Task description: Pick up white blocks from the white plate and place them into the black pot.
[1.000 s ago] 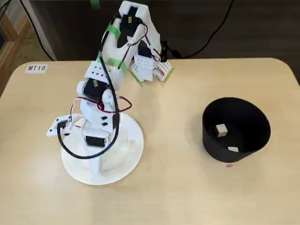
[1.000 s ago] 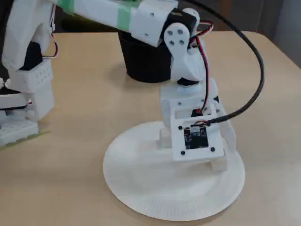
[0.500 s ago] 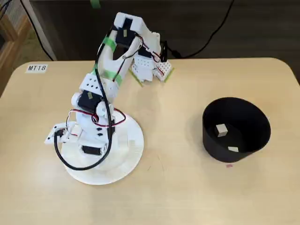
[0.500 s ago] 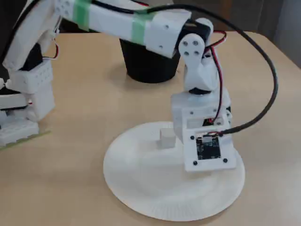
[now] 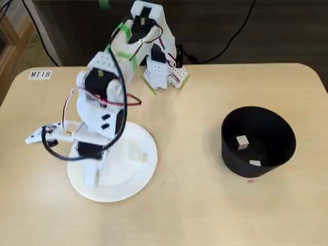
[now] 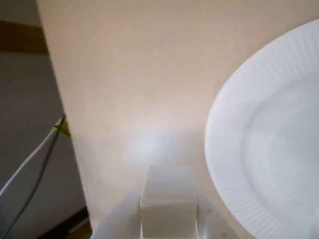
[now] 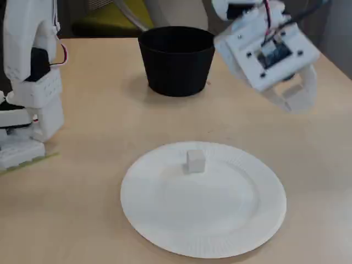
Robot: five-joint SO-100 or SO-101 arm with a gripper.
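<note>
Your gripper (image 5: 92, 171) hung raised above the plate (image 7: 220, 242), tilted, and it gripped a block (image 6: 167, 206) between its fingers; the wrist view showed that cube pinched right at the bottom edge, with the jaws closed just to its width. Below and beside the gripper, the plate's ribbed rim (image 6: 224, 164) curved past in the wrist view, and the bare table (image 6: 129, 84) lay under the held block. One more block (image 7: 195, 160) sat loose on the plate, a little inward from the gripper, toward the arm's base (image 5: 161, 74) side in a fixed view. Well away from your gripper, across the table, stood the pot (image 5: 258, 141). Two blocks lay inside it, one (image 5: 242, 142) near the middle and one (image 5: 254, 163) against the near wall.
</note>
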